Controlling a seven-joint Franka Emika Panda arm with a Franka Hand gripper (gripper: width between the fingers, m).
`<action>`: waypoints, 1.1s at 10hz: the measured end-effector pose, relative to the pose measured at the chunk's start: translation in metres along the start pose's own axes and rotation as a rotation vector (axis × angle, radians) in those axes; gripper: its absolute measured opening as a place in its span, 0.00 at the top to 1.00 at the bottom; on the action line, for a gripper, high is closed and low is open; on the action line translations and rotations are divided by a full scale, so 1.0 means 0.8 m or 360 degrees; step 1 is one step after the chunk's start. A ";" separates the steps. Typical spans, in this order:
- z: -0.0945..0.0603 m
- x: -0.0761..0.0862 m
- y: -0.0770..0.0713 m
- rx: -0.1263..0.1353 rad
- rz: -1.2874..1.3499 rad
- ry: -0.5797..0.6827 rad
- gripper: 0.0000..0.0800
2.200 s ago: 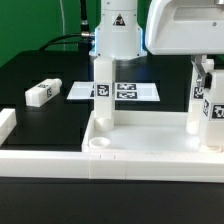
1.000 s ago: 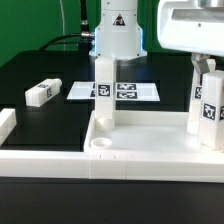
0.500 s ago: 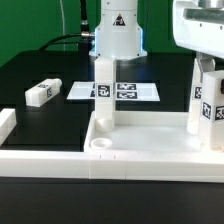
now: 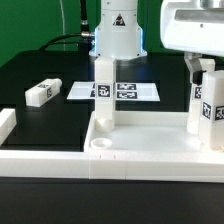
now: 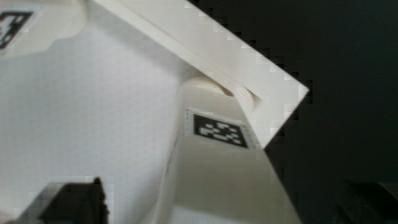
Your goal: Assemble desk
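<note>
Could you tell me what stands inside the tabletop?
Three upright legs: one at the exterior view's left, two at its right; one socket is empty. The gripper partly hides the back right leg's top.

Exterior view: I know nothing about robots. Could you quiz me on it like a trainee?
1. True or false: the short square white leg lies flat on the black table, outside the large white plastic tabletop tray.
2. The upright white leg partly hides: A) flat white marker board B) red cup C) screwdriver
3. Fill in: the white gripper hangs at the exterior view's ___.
Key: 1 true; 2 A; 3 right.
</note>
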State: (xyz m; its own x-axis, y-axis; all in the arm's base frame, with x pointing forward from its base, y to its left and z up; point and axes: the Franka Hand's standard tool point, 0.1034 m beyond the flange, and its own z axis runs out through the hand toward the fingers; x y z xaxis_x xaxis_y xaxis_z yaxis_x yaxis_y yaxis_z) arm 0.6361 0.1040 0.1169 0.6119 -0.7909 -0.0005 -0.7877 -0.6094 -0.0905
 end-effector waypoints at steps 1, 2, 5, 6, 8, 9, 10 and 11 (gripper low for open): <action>0.000 0.000 -0.001 -0.0001 -0.0098 0.0003 0.19; -0.001 0.001 -0.001 0.0000 -0.0247 0.0003 0.19; -0.001 0.001 -0.001 0.0002 -0.0696 0.0007 0.19; -0.001 0.000 -0.002 0.0000 -0.0808 0.0008 0.19; -0.001 -0.001 -0.002 -0.0013 -0.1106 0.0014 0.19; -0.001 -0.002 -0.003 -0.0014 -0.1187 0.0015 0.19; -0.002 -0.001 -0.002 -0.0019 -0.1296 0.0018 0.19; -0.002 0.001 -0.001 -0.0021 -0.1360 0.0019 0.19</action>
State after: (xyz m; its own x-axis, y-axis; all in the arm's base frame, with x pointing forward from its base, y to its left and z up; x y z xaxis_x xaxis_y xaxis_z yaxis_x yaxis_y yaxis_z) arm 0.6373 0.1040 0.1183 0.9955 -0.0602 0.0731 -0.0572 -0.9974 -0.0434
